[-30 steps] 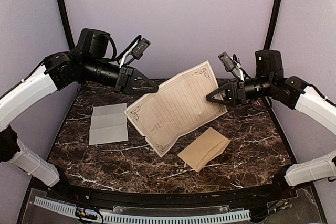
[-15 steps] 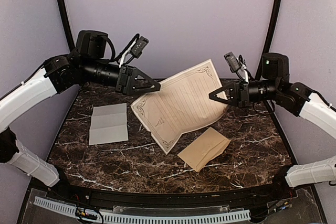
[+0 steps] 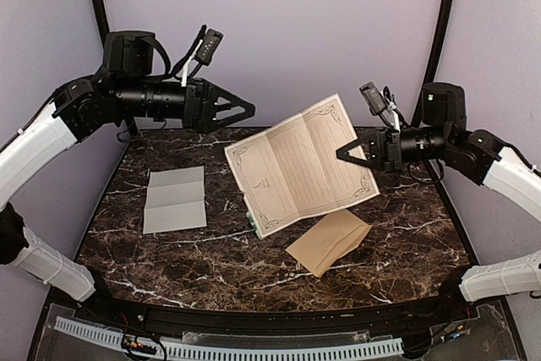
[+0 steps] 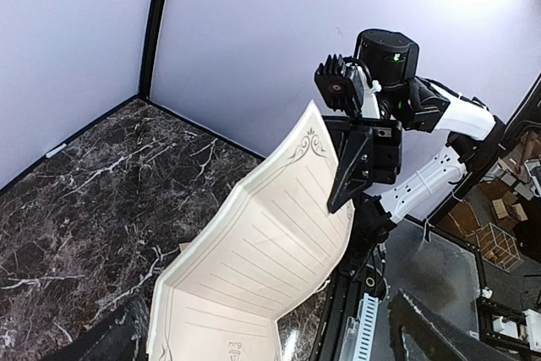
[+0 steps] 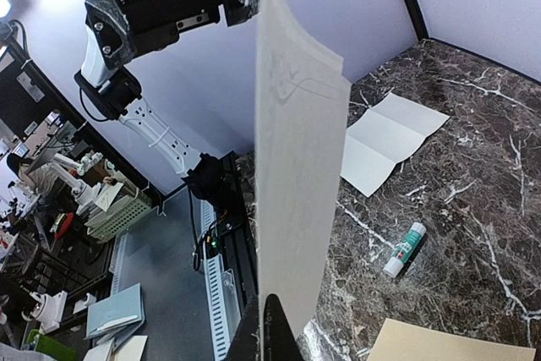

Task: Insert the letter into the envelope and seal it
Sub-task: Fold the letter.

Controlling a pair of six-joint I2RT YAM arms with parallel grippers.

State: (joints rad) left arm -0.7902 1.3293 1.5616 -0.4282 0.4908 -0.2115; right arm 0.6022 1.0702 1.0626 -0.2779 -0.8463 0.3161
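1. Grip on the lined sheet [image 3: 300,166] has changed sides. A second ago the left gripper [image 3: 241,113] pinched its left edge; now its jaws stand wide apart and hold nothing.
2. Since then the left gripper has drawn back toward the left and risen. It is well apart from the sheet, with its fingers pointing toward it.
3. The right gripper [image 3: 341,155] was open around the right edge a second ago. It is now clamped shut on that edge and carries the sheet alone.
4. The sheet is cream, with ruled lines and an ornate border. It has swung and hangs in the air above the middle of the table [image 3: 406,234], tilted, with its lower left corner lowest. In the right wrist view it stands almost edge-on and slightly curved.
5. A glue stick [image 3: 254,223], hidden under the sheet in the earlier pictures, now shows just beneath that lower corner, lying on the table.
6. The letter [image 3: 174,199] has not moved. It is white, creased into panels, and lies flat on the left part of the table, untouched by either gripper.
7. The envelope [image 3: 328,241] also lies where it was, flat and tan, on the near right of the table below the hanging sheet. It is well apart from the letter.
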